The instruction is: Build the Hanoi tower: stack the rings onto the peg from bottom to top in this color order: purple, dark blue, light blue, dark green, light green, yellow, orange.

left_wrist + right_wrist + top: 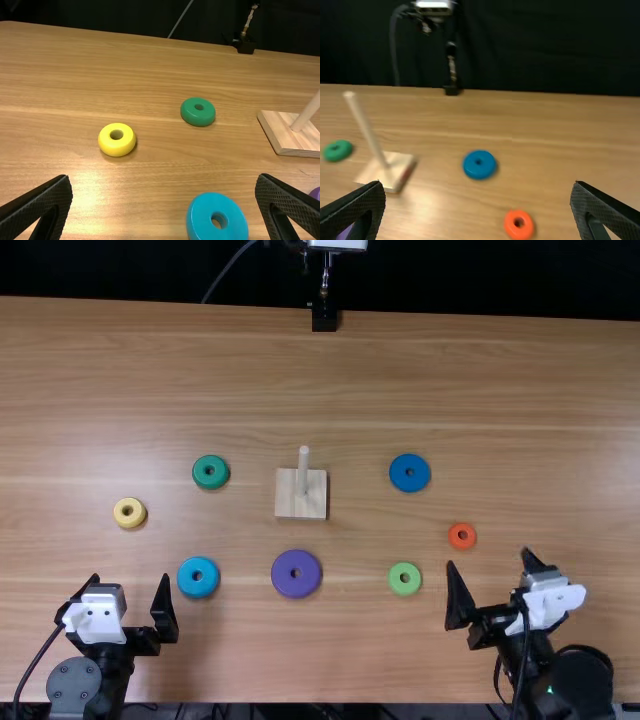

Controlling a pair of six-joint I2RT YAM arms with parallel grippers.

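The seven rings [283,582] are laid apart, beside and in front of the bare peg [303,468], probably so that each can be grasped singly. Both pairs of jaws are spread wide.

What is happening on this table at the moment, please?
Nothing is being handled just now. Both the left claw and the right claw are open and empty. The wooden peg is bare, and seven rings lie flat around it: purple, dark blue, light blue, dark green, light green, yellow and orange. So the tower, which should begin with the purple ring, is not yet started.
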